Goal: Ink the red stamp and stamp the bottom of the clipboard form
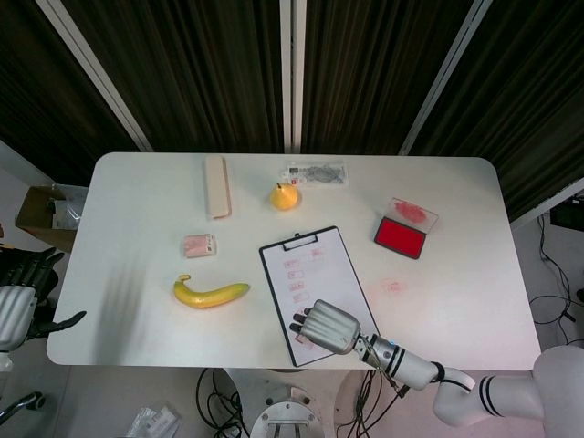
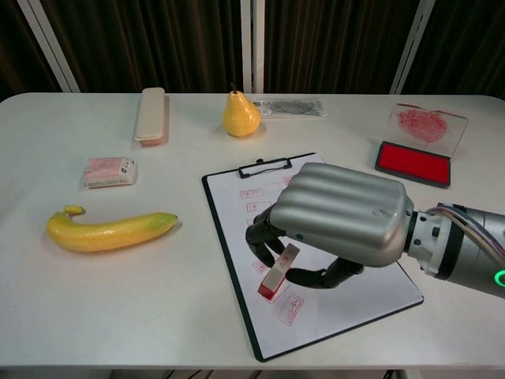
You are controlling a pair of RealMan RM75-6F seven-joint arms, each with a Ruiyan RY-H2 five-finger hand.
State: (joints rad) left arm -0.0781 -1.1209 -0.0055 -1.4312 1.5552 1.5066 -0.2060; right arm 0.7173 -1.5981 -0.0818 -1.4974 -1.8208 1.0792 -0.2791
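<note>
Stamp (image 2: 276,276), red-based with a pale handle, pinched between the fingers (image 2: 264,237) of the right hand (image 2: 331,225) and held tilted just above the lower part of the clipboard form (image 2: 316,304). In the chest view the stamp's red base points down and to the left, clear of the paper, and a fresh red imprint (image 2: 290,309) lies on the form just beside and below it. The hand's metal back covers the middle of the sheet; its dark fingers curl around the stamp from beneath. In the head view the same right hand (image 1: 324,327) sits over the lower half of the clipboard (image 1: 315,292), near the counter's front edge, with the stamp hidden under it.

Ink pad (image 2: 413,163), open and red, rests at the right of the white counter (image 2: 118,308), well apart from the hand, with its clear stained lid (image 2: 426,125) raised behind it. Faint red marks (image 2: 418,221) show on the counter between pad and clipboard.

Left hand (image 1: 18,297) appears only at the left edge of the head view, off the counter; its fingers are open.

Banana (image 2: 106,230), pink packet (image 2: 109,171), beige case (image 2: 151,114), pear (image 2: 240,115) and flat wrapped packet (image 2: 290,107) lie left of and behind the clipboard.
</note>
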